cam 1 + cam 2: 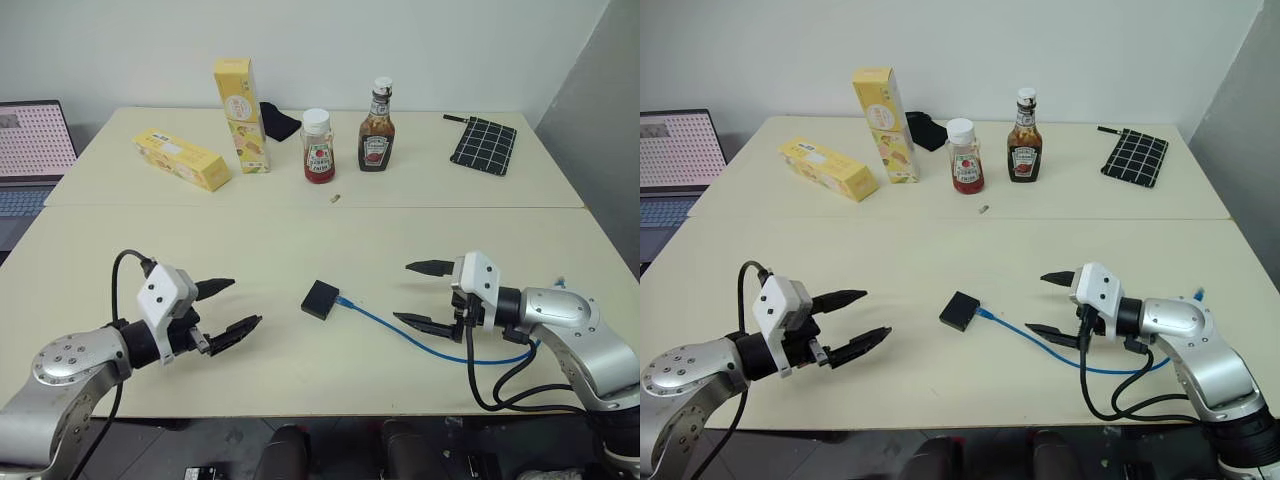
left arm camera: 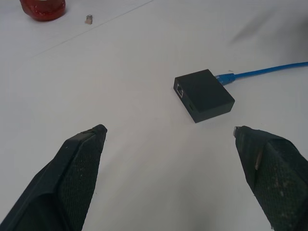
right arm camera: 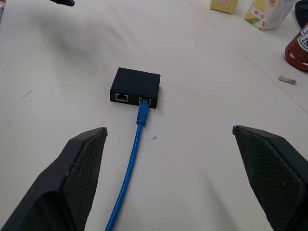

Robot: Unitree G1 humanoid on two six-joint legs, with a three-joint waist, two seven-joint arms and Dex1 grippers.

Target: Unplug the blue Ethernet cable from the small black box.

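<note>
Two grippers over a pale table [image 1: 300, 235], both empty, jaws spread wide. Left gripper [image 1: 232, 305] low at the near left, fingers aimed toward the middle, touching nothing. Right gripper [image 1: 424, 293] at the near right, fingers aimed back toward the middle, one above the other, also touching nothing. Between them, near the table's middle, the small black box [image 1: 320, 299], lying flat, well apart from both sets of fingertips. Still plugged into the box's right-hand edge, the blue Ethernet cable [image 1: 400, 331], its clear-blue plug [image 3: 143, 106] seated in one of two ports side by side, the neighbouring port [image 3: 121, 97] bare. From the plug, a run across the table toward the right gripper, passing under it and curving along the near edge by the right arm. Farther back: a yellow carton lying flat [image 1: 182, 159], a taller yellow carton standing upright [image 1: 240, 115], a soft black lump [image 1: 279, 122] just behind it, a red jar with a white cap [image 1: 318, 146], a ketchup bottle [image 1: 377, 127], and a black-and-white checked cloth [image 1: 484, 144] at the far right. Small pale scrap [image 1: 336, 199] on the table in front of the jar. Laptop [image 1: 30, 150] off the table's left edge.
</note>
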